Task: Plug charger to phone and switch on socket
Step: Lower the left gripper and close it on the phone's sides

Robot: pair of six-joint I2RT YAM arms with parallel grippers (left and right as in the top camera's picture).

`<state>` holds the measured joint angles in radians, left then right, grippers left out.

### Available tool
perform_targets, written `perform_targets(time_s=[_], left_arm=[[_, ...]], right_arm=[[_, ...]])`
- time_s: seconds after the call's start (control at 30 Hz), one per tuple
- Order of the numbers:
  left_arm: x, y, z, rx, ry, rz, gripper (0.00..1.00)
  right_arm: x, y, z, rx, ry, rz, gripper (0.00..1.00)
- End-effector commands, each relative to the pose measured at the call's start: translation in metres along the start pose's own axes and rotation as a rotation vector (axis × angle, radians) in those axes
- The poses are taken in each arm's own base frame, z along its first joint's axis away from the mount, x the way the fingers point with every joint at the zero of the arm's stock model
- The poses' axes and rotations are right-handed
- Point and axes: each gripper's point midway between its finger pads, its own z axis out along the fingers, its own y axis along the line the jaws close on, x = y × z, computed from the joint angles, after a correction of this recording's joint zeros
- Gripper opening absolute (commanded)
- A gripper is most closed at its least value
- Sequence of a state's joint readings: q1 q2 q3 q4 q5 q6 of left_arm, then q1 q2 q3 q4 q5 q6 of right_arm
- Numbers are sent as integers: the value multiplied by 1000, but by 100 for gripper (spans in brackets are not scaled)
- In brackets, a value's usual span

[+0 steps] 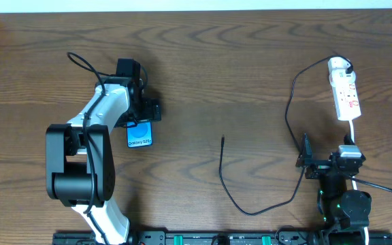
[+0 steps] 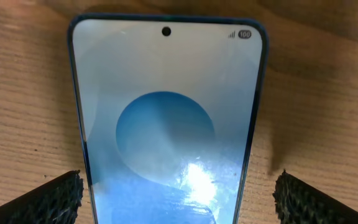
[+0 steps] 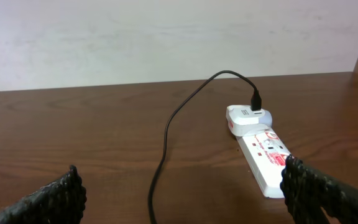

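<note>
In the overhead view, the phone (image 1: 140,134) is seen flat on the table (image 1: 216,68), screen up, partly covered by the left tool (image 1: 143,112), which is held above it. The socket (image 1: 346,92) is laid at the far right. The charger (image 1: 221,163) is run from the socket's far end in a long loop, and its free tip is left on the bare wood, well apart from the phone. The right tool (image 1: 306,158) is held just beside the cable, near the socket.

In the left wrist view, the phone (image 2: 166,124) is shown between the two fingers (image 2: 48,199) of the left tool (image 2: 179,202). The fingers are spread wide and no contact with the phone is seen.

In the right wrist view, the fingers (image 3: 328,193) of the right tool (image 3: 185,199) are likewise spread apart, with nothing clamped. The charger (image 3: 165,143) is seen plugged into a white block at the far end of the socket (image 3: 263,155).
</note>
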<state>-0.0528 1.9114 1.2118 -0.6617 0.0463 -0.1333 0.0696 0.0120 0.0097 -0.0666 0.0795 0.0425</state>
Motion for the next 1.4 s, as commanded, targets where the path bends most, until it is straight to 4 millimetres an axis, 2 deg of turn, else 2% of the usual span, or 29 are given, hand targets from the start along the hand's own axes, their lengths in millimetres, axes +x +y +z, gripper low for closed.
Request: perform_targets(time_s=[0.0,1.03,1.37], left_arm=[[0,8,2,-36,-1,-2,98],[5,8,5,-35,13,-2,98],[10,9,13,-40,39,-1,98]], right_arm=[[1,0,0,-1,-2,12,99],[1,0,0,-1,-2,12,99],[1,0,0,-1,-2,12,99]])
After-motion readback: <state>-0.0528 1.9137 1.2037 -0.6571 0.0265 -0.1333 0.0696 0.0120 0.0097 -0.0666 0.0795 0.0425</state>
